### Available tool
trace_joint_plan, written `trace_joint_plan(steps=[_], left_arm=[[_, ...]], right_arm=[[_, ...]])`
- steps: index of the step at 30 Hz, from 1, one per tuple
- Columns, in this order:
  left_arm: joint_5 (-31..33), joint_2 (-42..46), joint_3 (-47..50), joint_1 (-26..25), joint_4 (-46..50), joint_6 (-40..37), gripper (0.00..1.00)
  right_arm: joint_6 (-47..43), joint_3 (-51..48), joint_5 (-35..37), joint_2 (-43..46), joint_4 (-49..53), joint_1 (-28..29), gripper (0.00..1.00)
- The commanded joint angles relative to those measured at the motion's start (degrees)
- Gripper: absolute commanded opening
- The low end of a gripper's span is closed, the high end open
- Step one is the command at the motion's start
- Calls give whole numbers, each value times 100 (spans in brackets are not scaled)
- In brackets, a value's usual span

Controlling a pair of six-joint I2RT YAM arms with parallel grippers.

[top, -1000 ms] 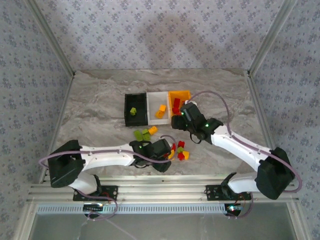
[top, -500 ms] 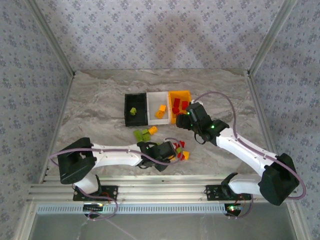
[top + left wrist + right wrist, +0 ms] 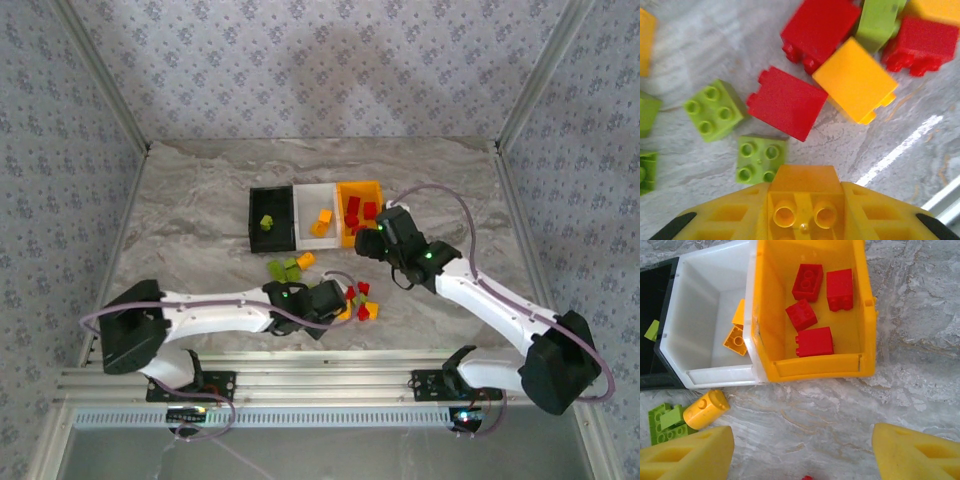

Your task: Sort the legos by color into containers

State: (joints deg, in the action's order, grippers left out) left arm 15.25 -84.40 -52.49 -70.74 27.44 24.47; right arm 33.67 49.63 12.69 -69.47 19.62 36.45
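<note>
My left gripper (image 3: 805, 212) is shut on an orange-yellow lego (image 3: 805, 197), held just above the table beside loose legos: lime green ones (image 3: 761, 159), red ones (image 3: 787, 102) and other orange-yellow ones (image 3: 855, 80). From the top view this gripper (image 3: 335, 300) sits at the pile (image 3: 360, 300). The containers stand in a row: black (image 3: 255, 222), white (image 3: 318, 187), orange-yellow (image 3: 358, 185). My right gripper (image 3: 802, 452) hangs open over bare table in front of the orange-yellow container (image 3: 815, 369), which holds several red legos (image 3: 815, 341). The white container (image 3: 715, 376) holds orange-yellow legos (image 3: 736, 340).
A rounded orange-yellow piece (image 3: 706, 409) and green legos (image 3: 667, 422) lie in front of the white container. More green legos (image 3: 285, 268) sit left of the pile. One green lego (image 3: 266, 222) lies in the black container. Metal rails edge the near side.
My left gripper has closed on the orange-yellow lego at the pile. The right gripper has drifted slightly right, staying open in front of the containers.
</note>
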Motion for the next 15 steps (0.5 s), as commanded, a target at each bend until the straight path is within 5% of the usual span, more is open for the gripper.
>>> trace_joint_plan(steps=[1, 7, 15], left_arm=[[280, 563, -303, 317, 82, -85, 35], [71, 379, -1004, 1590, -520, -219, 31], [-13, -1446, -2662, 2594, -757, -378, 31]], right_arm=[[120, -163, 109, 220, 60, -70, 75], [193, -429, 129, 390, 54, -120, 75], [353, -693, 97, 511, 87, -120, 75]])
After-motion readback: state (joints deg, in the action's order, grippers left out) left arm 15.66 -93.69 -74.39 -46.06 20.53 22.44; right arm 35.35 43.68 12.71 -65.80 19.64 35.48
